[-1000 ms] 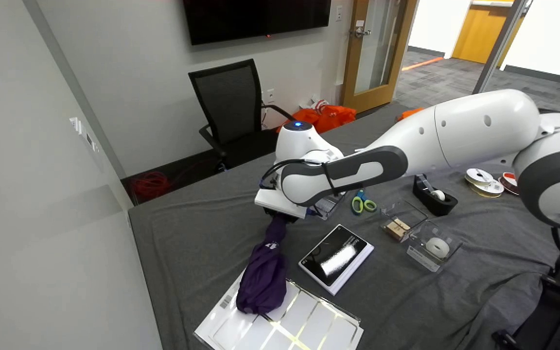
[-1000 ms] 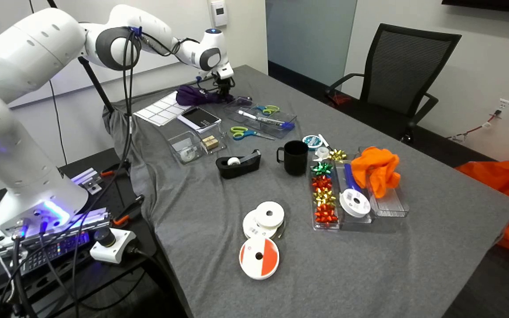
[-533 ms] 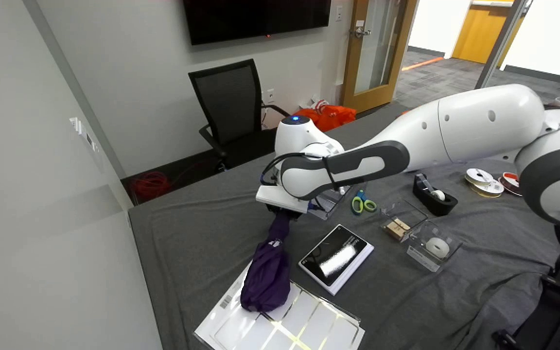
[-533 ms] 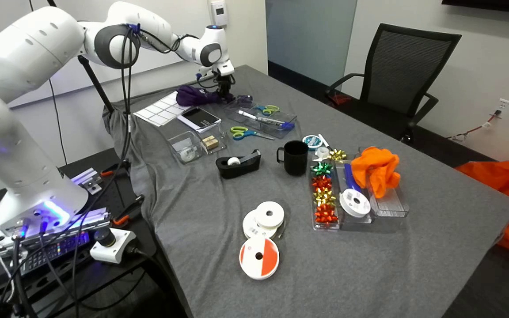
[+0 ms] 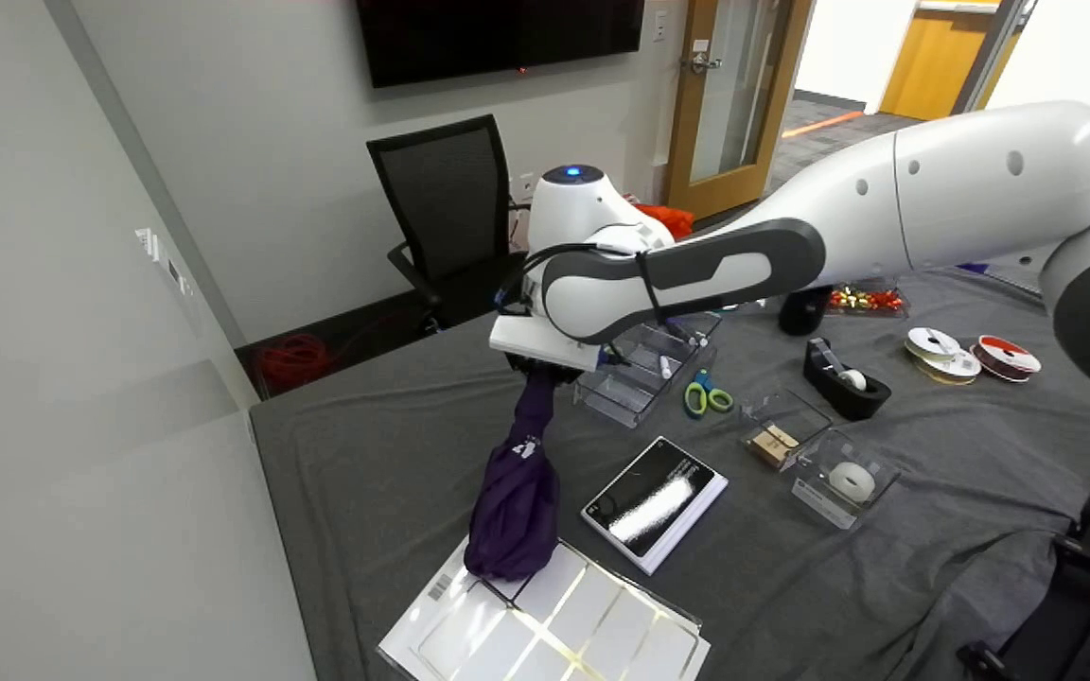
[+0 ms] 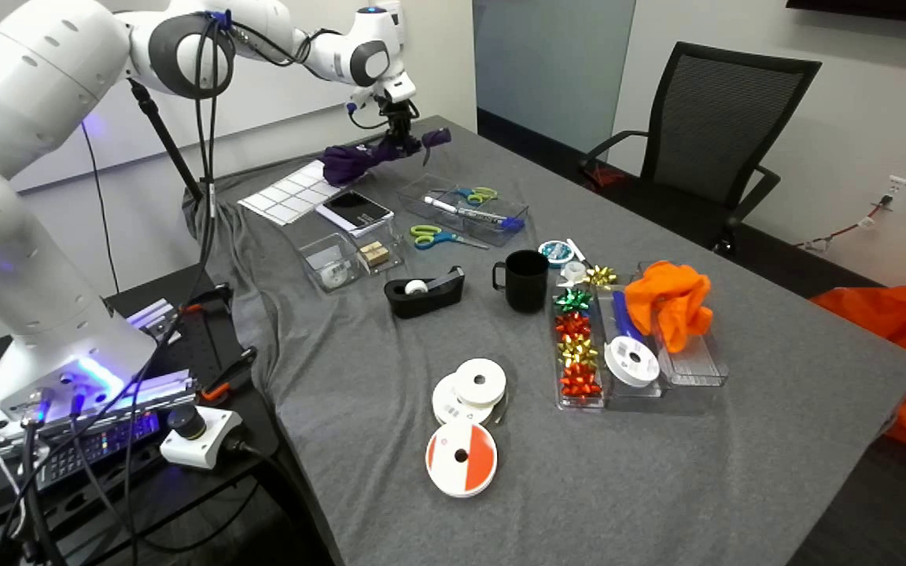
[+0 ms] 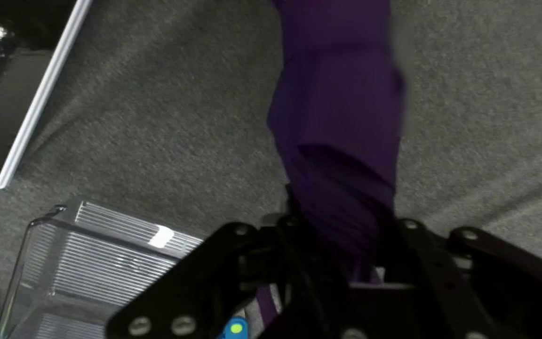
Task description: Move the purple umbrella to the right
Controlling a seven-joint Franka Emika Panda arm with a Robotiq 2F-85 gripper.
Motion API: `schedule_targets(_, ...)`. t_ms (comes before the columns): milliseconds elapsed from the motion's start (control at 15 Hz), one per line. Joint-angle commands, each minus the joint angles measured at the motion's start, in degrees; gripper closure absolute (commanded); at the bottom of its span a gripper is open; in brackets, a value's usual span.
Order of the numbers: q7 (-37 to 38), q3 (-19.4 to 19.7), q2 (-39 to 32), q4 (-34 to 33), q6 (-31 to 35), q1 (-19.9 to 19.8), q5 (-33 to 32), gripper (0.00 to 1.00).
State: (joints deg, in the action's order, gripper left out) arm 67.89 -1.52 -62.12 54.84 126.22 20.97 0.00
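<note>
The purple umbrella (image 5: 513,515) is a long dark purple fabric bundle, seen in both exterior views (image 6: 349,163). My gripper (image 6: 403,141) is shut around its narrower part and holds it above the table. In an exterior view its end with a strap sticks out beyond the fingers. Its wide floppy end hangs at the white ruled sheet (image 5: 592,615); I cannot tell whether it touches. In the wrist view the fabric (image 7: 341,103) runs up from between the dark fingers (image 7: 341,240), and the fingertips are partly hidden in shadow.
A black-topped white box (image 5: 654,503) lies beside the umbrella. A clear tray (image 5: 616,397) with pens is near the gripper. Scissors (image 5: 707,395), small clear boxes (image 5: 824,497), a tape dispenser (image 6: 425,295), a black mug (image 6: 526,281) and ribbon spools (image 6: 461,460) stand farther off.
The arm and gripper have risen, lifting the umbrella's gripped part and strap end off the table. The wide end has shifted slightly over the sheet. More of the clear tray shows.
</note>
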Motion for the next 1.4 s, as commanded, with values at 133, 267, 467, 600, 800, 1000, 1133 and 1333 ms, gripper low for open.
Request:
schedule_targets(133,-7.42,-0.85,10.89,11.74,-3.66,-1.03,-0.62,0.92)
schedule_targets(267,-10.72,-0.95,13.7,14.85,-6.14,-1.46,-0.63,0.92)
schedule_targets(467,-16.41,-1.05,17.76,19.59,-10.06,-2.22,-0.63,0.92)
schedule_targets(600,-19.45,-0.76,19.89,22.41,-12.45,-2.44,-0.86,0.92)
schedule_targets(800,-24.27,-0.34,22.46,26.3,-16.74,-2.46,-2.18,0.92)
schedule_targets(1000,-32.17,-0.69,25.8,32.77,-15.52,-2.88,-5.05,0.92)
schedule_targets(1133,-37.94,-1.19,28.25,37.95,-12.21,-3.49,-5.85,0.92)
schedule_targets(1333,-46.38,-1.49,31.79,45.14,-9.33,-3.93,-6.53,0.92)
